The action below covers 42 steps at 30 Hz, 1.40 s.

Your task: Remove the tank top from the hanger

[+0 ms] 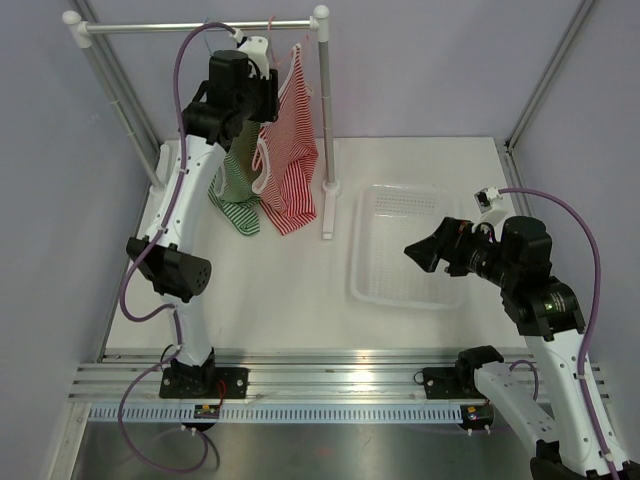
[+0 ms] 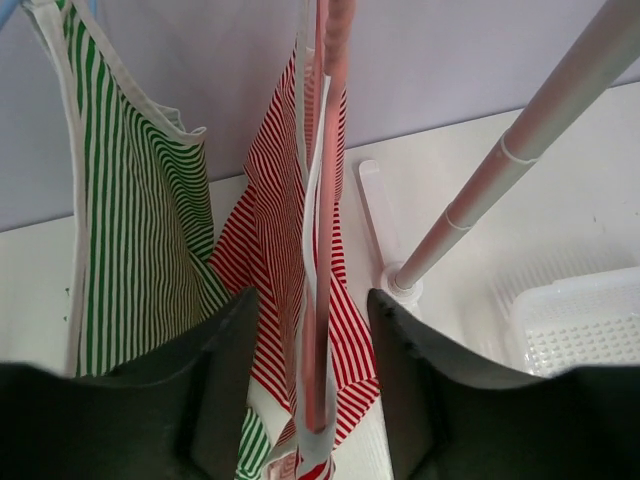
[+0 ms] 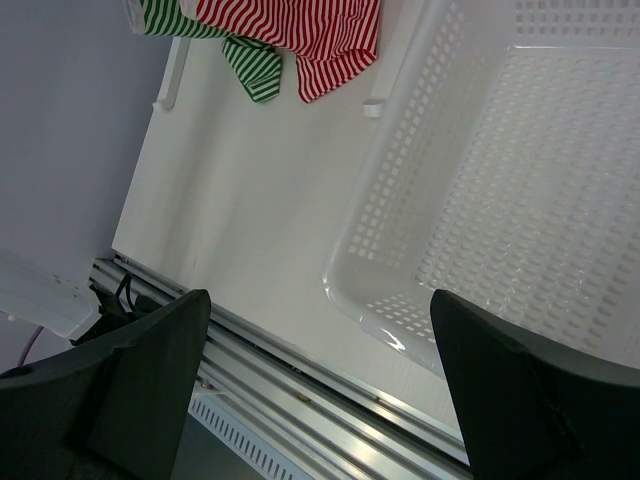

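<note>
Red striped tank top (image 2: pixel 290 270): hangs vertically, between part-open jaws of left gripper (image 2: pixel 312 310), not yet pinched. Right gripper (image 3: pixel 320 300): wide open, empty, well apart near basket (image 3: pixel 390 230).

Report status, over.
Left gripper open, straddling red tank top on hanger. Right gripper open above basket. Green tank top and rack pole close by.

Red tank top (image 2: pixel 270 250) hem cut off below, basket (image 2: pixel 580 320) cropped at edge

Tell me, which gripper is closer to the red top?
Left. The left gripper has a finger on each side of the red top; the right gripper hovers over the basket, far away.
</note>
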Tool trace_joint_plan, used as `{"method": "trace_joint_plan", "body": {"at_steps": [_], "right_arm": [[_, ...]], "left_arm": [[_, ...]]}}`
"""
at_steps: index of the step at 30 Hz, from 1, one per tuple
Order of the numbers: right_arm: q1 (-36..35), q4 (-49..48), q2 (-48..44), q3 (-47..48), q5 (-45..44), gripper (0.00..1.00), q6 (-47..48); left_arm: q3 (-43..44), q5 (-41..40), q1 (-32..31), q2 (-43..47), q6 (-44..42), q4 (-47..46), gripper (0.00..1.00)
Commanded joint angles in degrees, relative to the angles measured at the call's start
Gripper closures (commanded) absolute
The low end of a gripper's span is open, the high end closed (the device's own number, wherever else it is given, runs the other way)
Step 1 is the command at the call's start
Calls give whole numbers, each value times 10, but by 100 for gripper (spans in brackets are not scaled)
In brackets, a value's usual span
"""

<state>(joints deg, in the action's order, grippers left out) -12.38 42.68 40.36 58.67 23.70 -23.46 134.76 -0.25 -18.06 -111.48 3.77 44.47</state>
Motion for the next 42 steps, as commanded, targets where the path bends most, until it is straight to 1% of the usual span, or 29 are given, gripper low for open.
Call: {"method": "trace_joint_plan", "body": {"at_steps": [1,2,3,4,6,9,16,21,25,30,31,33,35,36,37,38,39,40,41,42], "right_arm": [[-4,-21,-4,-1,16,0,-3],[-4,-21,-4,-1,15,0,-2],[-4,-21,-4,-1,15,0,-2],[-4,-20,-4,-2,16,1,-2],[-4,-25,-2,-5,16,1,-3],[-4,-34,2,-12,20,0,-7],[-4,-46,16,-13,28,0,-5],[-4,-54,20,-10,27,0,-3],[-4,-62,25,-8,24,1,-1],[-4,-67,42,9,20,0,12],[-4,-69,45,14,18,1,12],[-4,-83,54,20,22,1,8],[-5,-102,62,26,36,0,-3],[-4,-112,72,28,44,1,-6],[-4,-124,78,27,61,1,-17],[-4,-151,84,25,71,1,-23],[-4,-168,98,22,84,0,-30],[-4,-186,108,17,117,1,-44],[-3,-230,117,12,136,1,-55],[-4,-257,138,5,158,0,-70]], "left_arm": [[39,23,2,-10,-7,-11,57],[40,27,2,-14,-7,-13,67],[45,26,2,-15,-6,-13,74],[45,25,2,-14,-7,-15,77],[48,24,2,-8,-6,-15,91],[50,14,2,2,-3,-18,100],[68,9,2,41,8,-11,100],[66,9,2,73,19,4,100],[36,22,1,106,36,25,100],[-7,39,2,165,92,68,100],[-45,52,1,178,99,71,100],[-81,49,-2,221,117,80,100],[-137,47,-10,255,129,87,100],[-160,46,-14,294,135,88,100],[-187,46,-20,315,138,84,100],[-251,44,-35,336,139,80,100],[-282,43,-43,361,140,67,100],[-321,46,-51,404,141,59,100],[-382,49,-65,429,142,52,100],[-414,47,-72,448,146,40,100]]}}
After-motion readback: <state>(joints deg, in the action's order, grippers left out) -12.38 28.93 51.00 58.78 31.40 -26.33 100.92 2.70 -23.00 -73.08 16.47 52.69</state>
